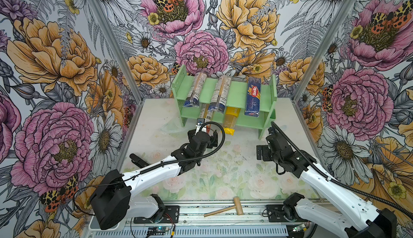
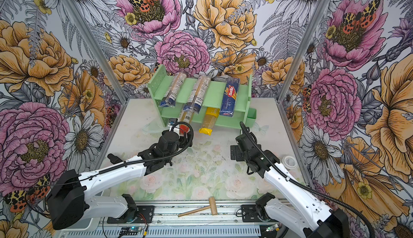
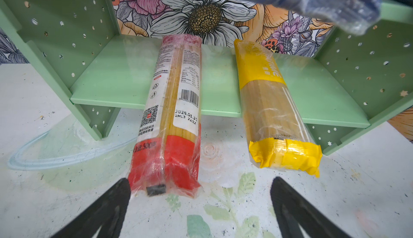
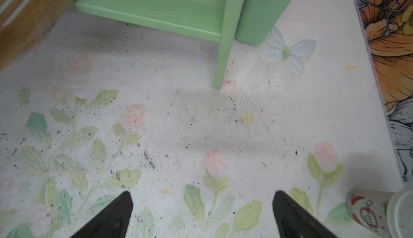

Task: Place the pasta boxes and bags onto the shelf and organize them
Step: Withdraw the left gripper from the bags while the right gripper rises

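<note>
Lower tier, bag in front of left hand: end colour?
Red, on the long clear plastic spaghetti bag; best in the left wrist view.

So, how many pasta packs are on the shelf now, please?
5 on the shelf. Upper tier: left blue-ended bag, middle blue-ended bag, Barilla box at right. Lower tier: red-ended bag, yellow bag, both overhanging the front. None looks hidden.

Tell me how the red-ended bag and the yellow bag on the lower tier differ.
The red-ended bag has red ends; the yellow bag has yellow ones. The red-ended bag shows a white label with barcode and QR code; the yellow bag shows neither. Both lie side by side on the lower tier of the shelf, overhanging its front edge.
</note>
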Controlling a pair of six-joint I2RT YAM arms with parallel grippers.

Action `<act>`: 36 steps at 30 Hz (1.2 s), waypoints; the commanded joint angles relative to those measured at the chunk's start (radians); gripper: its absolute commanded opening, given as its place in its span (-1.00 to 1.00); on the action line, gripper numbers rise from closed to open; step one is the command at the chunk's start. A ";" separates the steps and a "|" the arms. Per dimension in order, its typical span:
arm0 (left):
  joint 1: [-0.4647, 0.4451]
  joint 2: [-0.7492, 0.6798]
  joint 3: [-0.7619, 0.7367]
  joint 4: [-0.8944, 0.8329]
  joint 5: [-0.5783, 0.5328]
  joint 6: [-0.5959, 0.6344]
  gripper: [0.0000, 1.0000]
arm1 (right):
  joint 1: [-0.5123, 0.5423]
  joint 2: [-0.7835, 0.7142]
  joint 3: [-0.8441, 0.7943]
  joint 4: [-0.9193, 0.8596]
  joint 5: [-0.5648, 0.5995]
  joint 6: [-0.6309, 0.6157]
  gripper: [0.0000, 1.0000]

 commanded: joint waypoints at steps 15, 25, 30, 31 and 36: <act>0.086 -0.098 -0.072 -0.003 0.044 0.058 0.98 | -0.119 0.009 0.000 0.081 -0.120 -0.063 1.00; 0.142 -0.140 -0.105 0.004 0.061 0.099 0.98 | -0.170 -0.003 -0.005 0.101 -0.137 -0.105 0.99; 0.174 -0.141 -0.103 0.001 0.068 0.125 0.98 | -0.184 -0.026 -0.016 0.125 -0.139 -0.122 0.99; 0.181 -0.140 -0.101 0.002 0.067 0.130 0.98 | -0.186 -0.030 -0.018 0.131 -0.138 -0.127 0.99; 0.219 -0.135 -0.101 0.019 0.085 0.148 0.98 | -0.189 -0.034 -0.018 0.150 -0.123 -0.156 0.99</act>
